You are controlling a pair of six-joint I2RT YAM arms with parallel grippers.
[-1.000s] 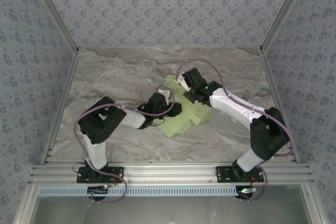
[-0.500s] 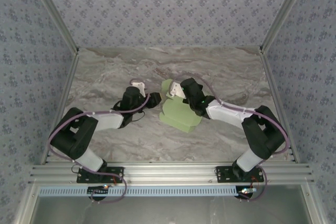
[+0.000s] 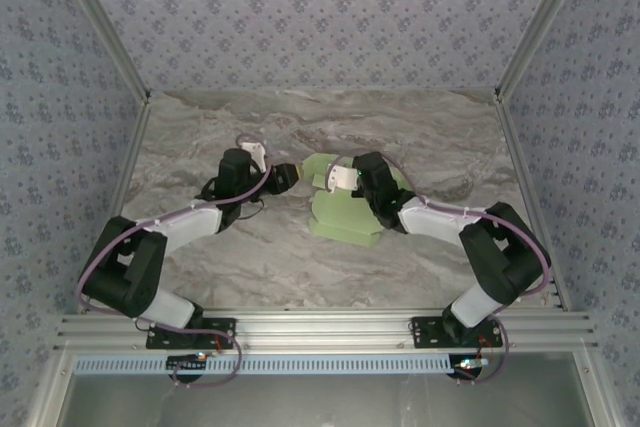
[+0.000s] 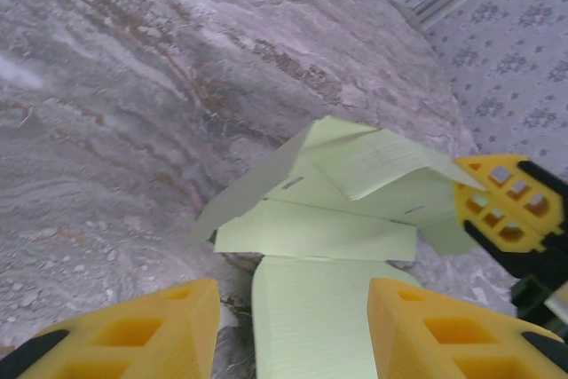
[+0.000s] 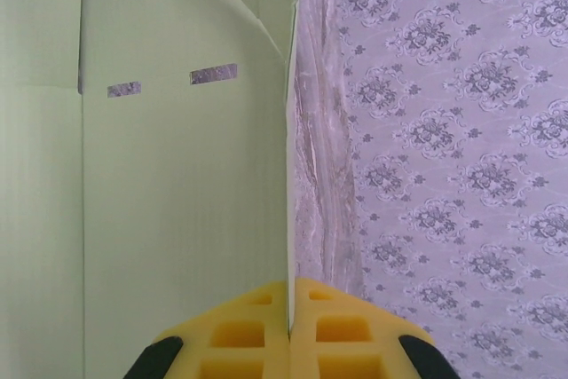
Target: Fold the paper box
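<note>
Top external, then each wrist: paper box (image 3: pixel 345 215) pinched by the right gripper (image 3: pixel 345 179), left gripper (image 3: pixel 285 177) released beside it.
In the top external view the pale green paper box lay partly folded on the grey marbled table (image 3: pixel 250 257), with patterned walls (image 3: pixel 320 17) standing around it; the right gripper bore on the box's far edge, and the left gripper hung just off the box's left side. In the left wrist view the box (image 4: pixel 337 210) sat just ahead of the left gripper (image 4: pixel 293 326), whose yellow jaws stood apart, released, with one box panel reaching toward the gap. In the right wrist view the right gripper (image 5: pixel 290 321) was clenched on the upright edge of a box (image 5: pixel 177 175) panel, with the table (image 5: pixel 315 175) and a wall (image 5: pixel 444 130) to the box's right.
</note>
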